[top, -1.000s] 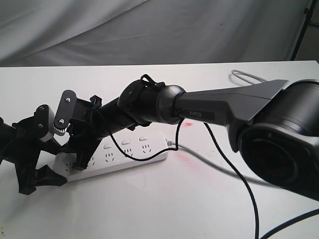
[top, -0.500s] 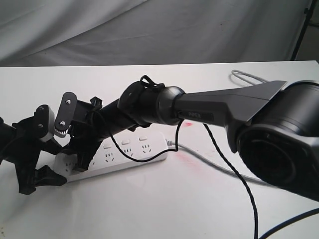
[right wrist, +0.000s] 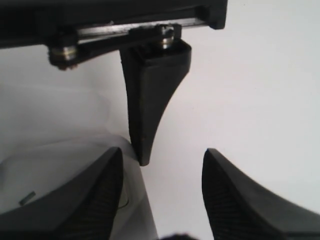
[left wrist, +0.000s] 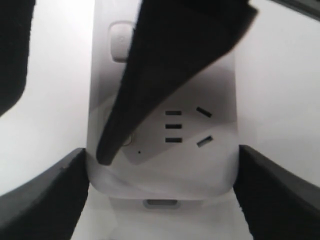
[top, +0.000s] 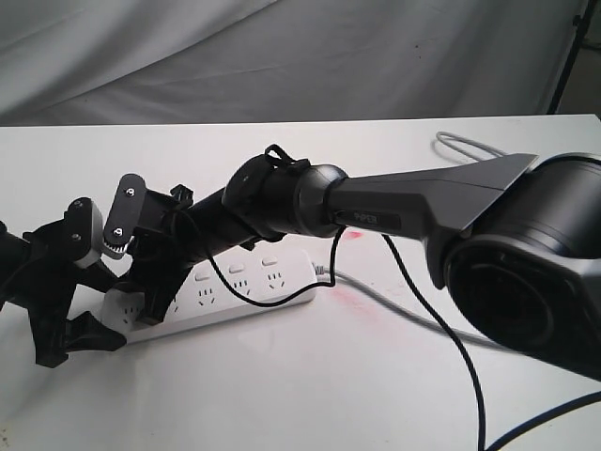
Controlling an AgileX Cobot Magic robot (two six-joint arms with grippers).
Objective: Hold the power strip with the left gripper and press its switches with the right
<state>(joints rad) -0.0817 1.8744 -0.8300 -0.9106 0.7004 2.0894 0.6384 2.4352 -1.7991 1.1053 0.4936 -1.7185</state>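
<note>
Your right gripper [top: 148, 299] has barely shifted over the last second, only settling a touch lower onto the strip [top: 254, 299]. I judge the press on the end switch is being made or held rather than finished, and the next switch [left wrist: 120, 40], beyond the jaws, is yet to do. Its jaws stand apart and grip nothing, with one finger [left wrist: 165, 70] coming down between the jaws of the left gripper [left wrist: 161, 150], tip on the switch row. The left jaws sit one against each long side of the strip's end, clamped across it.
</note>
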